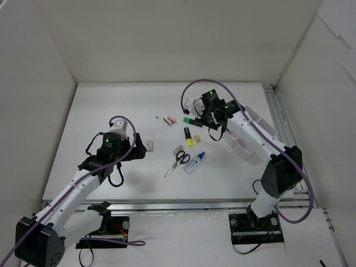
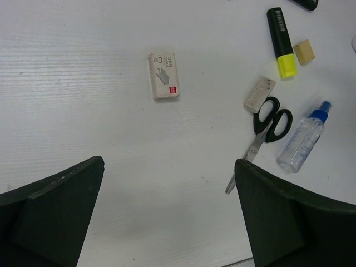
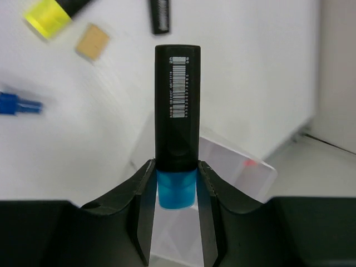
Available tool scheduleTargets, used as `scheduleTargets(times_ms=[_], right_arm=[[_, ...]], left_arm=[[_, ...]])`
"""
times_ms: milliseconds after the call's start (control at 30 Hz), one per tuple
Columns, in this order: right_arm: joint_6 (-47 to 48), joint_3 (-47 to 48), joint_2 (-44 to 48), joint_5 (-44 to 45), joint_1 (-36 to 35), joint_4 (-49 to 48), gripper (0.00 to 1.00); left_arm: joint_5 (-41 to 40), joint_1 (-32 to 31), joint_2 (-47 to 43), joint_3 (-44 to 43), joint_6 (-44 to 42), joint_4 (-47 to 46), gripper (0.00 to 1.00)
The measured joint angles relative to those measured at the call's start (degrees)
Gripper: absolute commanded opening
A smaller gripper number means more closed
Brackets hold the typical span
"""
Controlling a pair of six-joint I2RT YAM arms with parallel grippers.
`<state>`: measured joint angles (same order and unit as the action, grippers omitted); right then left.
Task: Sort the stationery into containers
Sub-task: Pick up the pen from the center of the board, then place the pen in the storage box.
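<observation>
My right gripper (image 1: 214,118) (image 3: 177,183) is shut on a blue highlighter (image 3: 177,111) with a black body and blue cap, held in the air over the edge of the white organizer tray (image 1: 261,121) (image 3: 239,167). My left gripper (image 1: 137,148) (image 2: 169,183) is open and empty above bare table. On the table lie a yellow highlighter (image 1: 188,136) (image 2: 281,41), a green highlighter (image 1: 192,119), black-handled scissors (image 1: 178,162) (image 2: 267,125), a clear blue-capped glue bottle (image 1: 194,162) (image 2: 303,139), and beige erasers (image 1: 178,149) (image 2: 259,94) (image 2: 304,52).
A small whitish box with a red mark (image 1: 150,144) (image 2: 163,84) lies just ahead of my left gripper. Small pinkish items (image 1: 169,119) lie further back. White walls enclose the table on three sides; a metal rail (image 1: 281,119) runs along the right edge.
</observation>
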<state>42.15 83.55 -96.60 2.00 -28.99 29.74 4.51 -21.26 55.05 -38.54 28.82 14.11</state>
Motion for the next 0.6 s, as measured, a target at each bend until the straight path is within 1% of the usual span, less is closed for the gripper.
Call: scheduleTargets(times_ms=[167,367,400,500,600], right_arm=[[9.7,6.6,2.7,12.5,-0.9,9.5,0.01],[15.0,9.8,2.4,29.5,-1.4,19.6,0.01],[15.5,10.1,2.2,32.2,-1.2,21.5,0.03],[16.5,10.6,1.8,36.4,-0.3,25.1,0.03],[16.6,10.6,1.8,38.1,1.6,28.1,0.03]], left_arm=[[0.6,0.0,-0.8,0.1,0.0,-0.2,0.99],[0.1,0.0,-0.9,0.1,0.0,0.0,0.99],[-0.1,0.0,-0.9,0.1,0.0,0.0,0.99],[-0.6,0.0,-0.9,0.1,0.0,0.3,1.00],[-1.3,0.0,-0.8,0.1,0.0,0.3,1.00]])
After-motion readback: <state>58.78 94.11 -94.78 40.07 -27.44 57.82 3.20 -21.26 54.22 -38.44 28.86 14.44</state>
